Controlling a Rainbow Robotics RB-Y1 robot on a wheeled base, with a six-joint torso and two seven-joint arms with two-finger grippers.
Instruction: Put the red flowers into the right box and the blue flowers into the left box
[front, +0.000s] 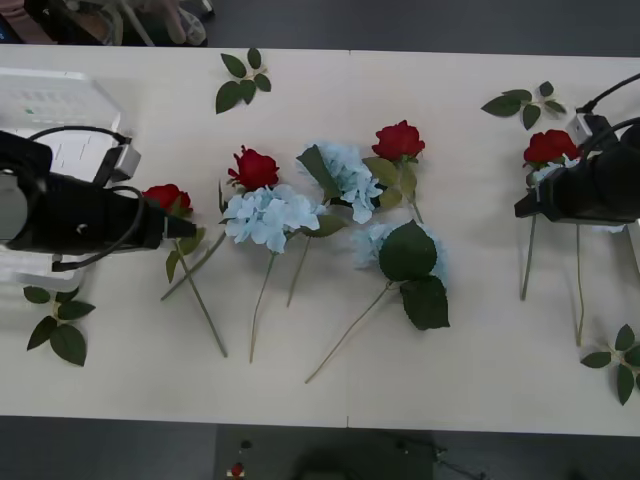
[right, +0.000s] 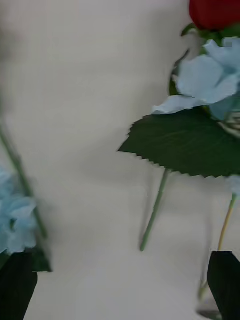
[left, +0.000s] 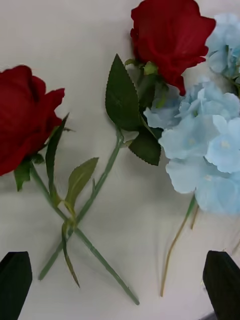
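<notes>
White tabletop (front: 300, 380) carries four red roses (front: 254, 168) and four pale-blue hydrangea heads (front: 268, 216), with four loose leaf sprigs (front: 241, 80) around them. Left gripper (left: 120, 285) hangs wide open, empty, over the leftmost rose (left: 25, 117), beside the white crate (front: 60, 100). Right gripper (right: 122, 285), open, empty, hovers beside the rightmost rose (front: 549, 147) and hydrangea (right: 205, 82).

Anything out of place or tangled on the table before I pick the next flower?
Nothing is damaged. Two things complicate picking: the leftmost red rose has its stem crossed with that of the neighbouring rose, just ahead of the left gripper, which is open. That neighbouring rose's bloom also rests against a blue hydrangea.
</notes>
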